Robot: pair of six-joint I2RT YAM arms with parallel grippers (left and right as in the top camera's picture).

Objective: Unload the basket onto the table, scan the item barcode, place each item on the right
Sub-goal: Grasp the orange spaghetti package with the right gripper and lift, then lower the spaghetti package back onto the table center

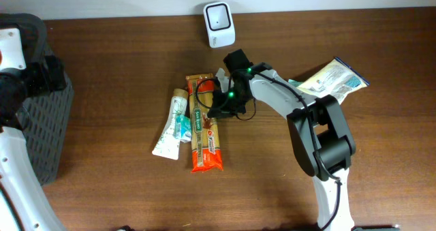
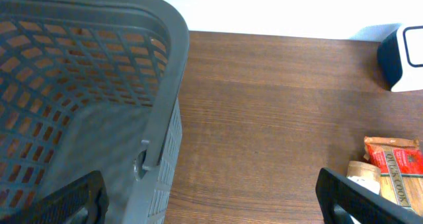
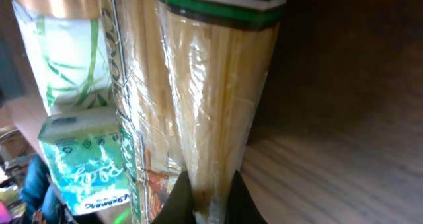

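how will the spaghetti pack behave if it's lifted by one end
Probably stiff along its length: the spaghetti pack shows straight strands packed tight. Its glossy film looks slippery, and the right end effector pinches only one side edge, so it may tilt or slide. Strands likely snap if bent.

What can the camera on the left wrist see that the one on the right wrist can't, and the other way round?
Only the left wrist view shows the grey basket, the white scanner, and the left claw, wide open and empty. Only the right wrist view shows the right claw pinched on the spaghetti pack, seen close up, and a small green packet. Both show that pack, the white tube next to it and the brown table.
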